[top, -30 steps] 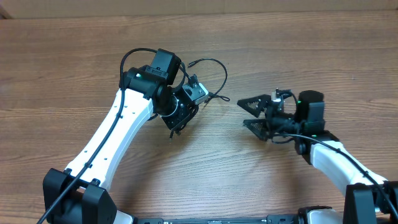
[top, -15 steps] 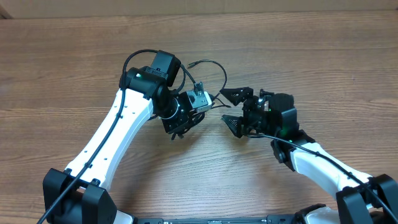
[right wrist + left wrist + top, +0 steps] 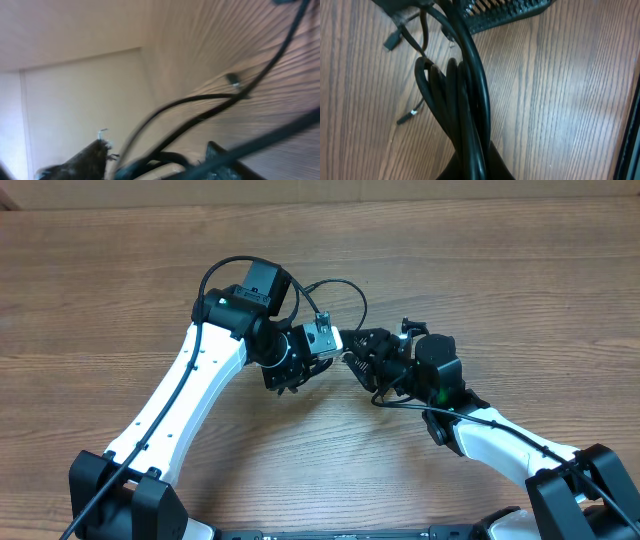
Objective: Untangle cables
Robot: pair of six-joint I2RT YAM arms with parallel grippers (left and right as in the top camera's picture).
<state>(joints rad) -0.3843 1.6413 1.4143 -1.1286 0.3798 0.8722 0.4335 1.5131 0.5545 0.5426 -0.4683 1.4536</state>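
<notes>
The cables (image 3: 345, 286) are thin black cords, and one loop arcs up over the wooden table behind the two grippers. My left gripper (image 3: 322, 343) is shut on the bundle. In the left wrist view the cables (image 3: 452, 95) rise as several tight loops out of the left gripper (image 3: 475, 169), with two small plug ends (image 3: 393, 42) trailing to the left. My right gripper (image 3: 358, 358) is right up against the bundle; one of its ribbed fingers (image 3: 505, 12) shows at the top. The blurred right wrist view has the right gripper (image 3: 155, 161) with jaws apart and cable strands (image 3: 200, 106) running between them.
The brown wooden table (image 3: 500, 270) extends on all sides. A pale wall strip (image 3: 400, 190) runs along its far edge. The left arm's own thicker black wire (image 3: 215, 273) loops over its wrist. Both white arms reach in from the near edge.
My right gripper has swept left from the open table to the cable bundle, and its jaws have narrowed around the strands. The left gripper has stayed shut on the cables, staying almost in place.
</notes>
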